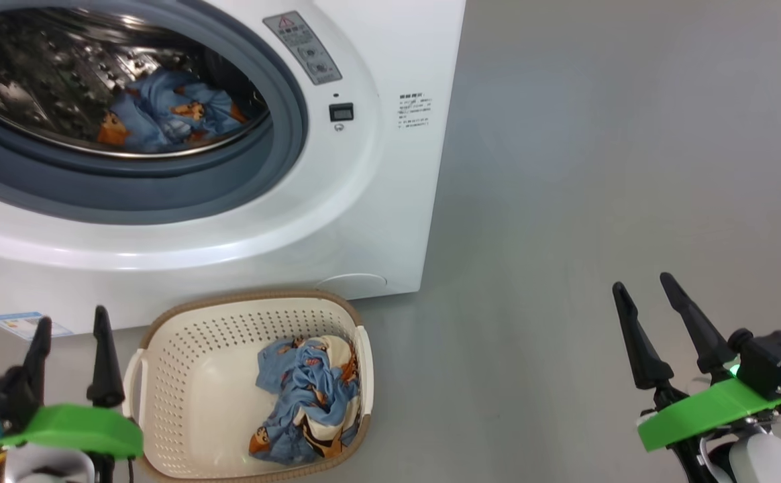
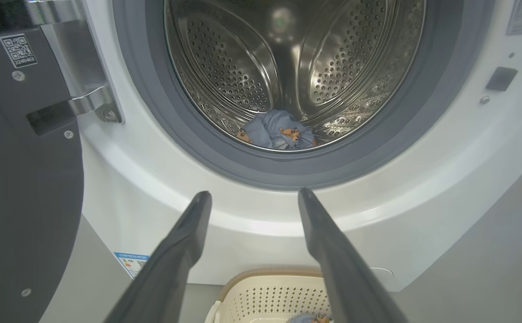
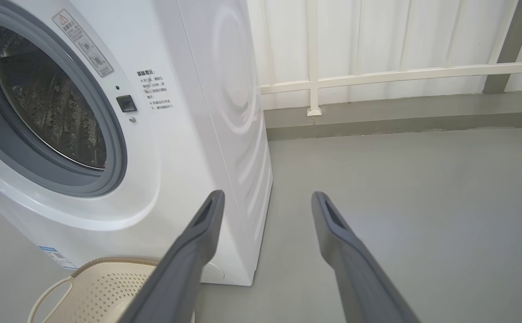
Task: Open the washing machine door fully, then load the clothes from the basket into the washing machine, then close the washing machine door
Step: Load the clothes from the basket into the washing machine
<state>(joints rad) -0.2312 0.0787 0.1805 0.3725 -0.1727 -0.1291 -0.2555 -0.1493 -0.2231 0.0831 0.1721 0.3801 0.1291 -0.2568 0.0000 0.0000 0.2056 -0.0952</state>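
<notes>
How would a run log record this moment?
washing machine door open | clothes partly in drum, partly in basket | left gripper open, empty | right gripper open, empty

Dark tapered fingers [image 1: 635, 342] sit on green mounts [image 1: 699, 412]

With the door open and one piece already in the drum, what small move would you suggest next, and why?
Probably lower the open left gripper toward the clothes left in the basket: it hangs empty beside the basket, closer than the right gripper, and the drum stands open.
</notes>
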